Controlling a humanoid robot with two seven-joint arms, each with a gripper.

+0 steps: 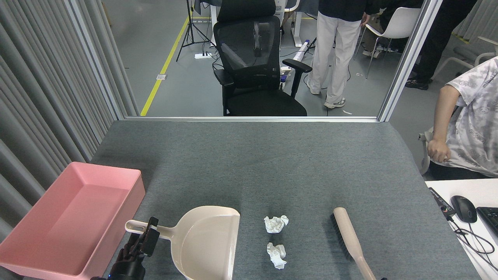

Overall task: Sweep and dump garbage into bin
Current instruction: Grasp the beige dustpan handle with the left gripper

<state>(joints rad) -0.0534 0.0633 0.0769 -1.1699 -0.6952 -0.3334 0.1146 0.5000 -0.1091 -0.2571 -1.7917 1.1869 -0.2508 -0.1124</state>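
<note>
Two crumpled white tissue balls, the garbage, lie on the grey table: one [276, 224] is farther from me, the other [277, 255] nearer. The pink bin [102, 228] stands at the table's left edge. A beige dustpan [206, 245] lies between bin and garbage, its handle [134, 226] pointing left. A beige hand brush [350, 239] with dark bristles lies right of the garbage. My left gripper [149, 233] comes up from the bottom edge and overlaps the dustpan handle; it is dark and small, so its jaws are unclear. The right gripper is out of view.
A seated person's arm [441, 124] hangs beside the table's right edge. A white desk with a mouse [463, 208] and cables adjoins at the right. Curtains [46, 97] close the left side. A black office chair [253, 66] stands behind the table.
</note>
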